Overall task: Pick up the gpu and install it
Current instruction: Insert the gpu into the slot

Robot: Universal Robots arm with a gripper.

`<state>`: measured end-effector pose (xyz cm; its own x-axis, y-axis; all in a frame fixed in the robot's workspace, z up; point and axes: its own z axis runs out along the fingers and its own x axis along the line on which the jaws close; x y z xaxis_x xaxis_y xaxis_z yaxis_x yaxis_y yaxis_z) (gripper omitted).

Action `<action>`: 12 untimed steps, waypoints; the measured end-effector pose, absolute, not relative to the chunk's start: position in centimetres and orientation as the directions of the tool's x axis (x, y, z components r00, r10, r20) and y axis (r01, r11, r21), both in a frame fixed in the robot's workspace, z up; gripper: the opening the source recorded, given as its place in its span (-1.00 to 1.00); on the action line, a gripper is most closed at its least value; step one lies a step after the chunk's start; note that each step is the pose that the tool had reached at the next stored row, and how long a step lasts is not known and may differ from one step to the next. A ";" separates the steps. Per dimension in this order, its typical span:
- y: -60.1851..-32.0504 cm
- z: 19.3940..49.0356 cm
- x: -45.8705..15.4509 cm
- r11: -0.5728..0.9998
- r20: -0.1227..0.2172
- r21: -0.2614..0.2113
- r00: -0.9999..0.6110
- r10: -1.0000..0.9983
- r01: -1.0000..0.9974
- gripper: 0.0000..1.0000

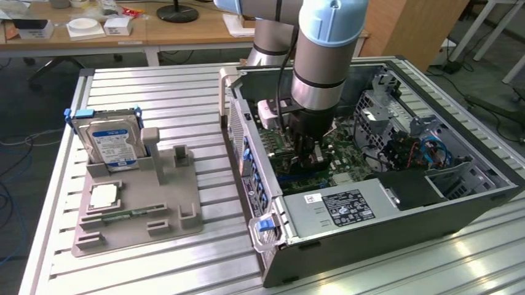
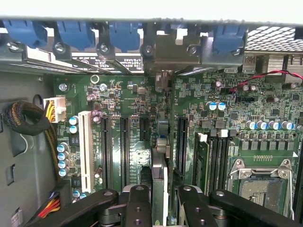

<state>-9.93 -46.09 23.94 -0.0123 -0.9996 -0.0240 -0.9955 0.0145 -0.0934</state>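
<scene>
One arm (image 1: 324,55) reaches down into an open computer case (image 1: 459,209) lying on its side on a slatted metal table (image 1: 156,92). In the exterior view, its gripper (image 1: 305,161) sits low over the green motherboard (image 1: 348,163), near the middle of the case. Toward that view's left, well apart from the case, a grey holder (image 1: 139,215) carries a hard drive (image 1: 110,141) standing upright and a memory stick (image 1: 131,214) lying flat.

From the wrist view, the gripper (image 2: 160,203) has its two black fingers (image 2: 137,208) closed partway on the gpu (image 2: 160,187). That card is seen edge-on, held upright between the fingers, running straight away from the gripper toward the metal bracket slots at the case wall. It stands over the motherboard (image 2: 142,101) among the long black slots (image 2: 124,151); whether it is touching a slot I cannot tell.
</scene>
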 end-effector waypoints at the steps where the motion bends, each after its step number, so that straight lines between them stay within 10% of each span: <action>1: -46.1 23.9 -9.9 0.015 -0.024 -0.093 -0.012 -1.000 -0.996 -0.47; 12: -46.1 23.7 -10.1 0.014 -0.024 -0.093 -0.012 -1.000 -0.996 -0.47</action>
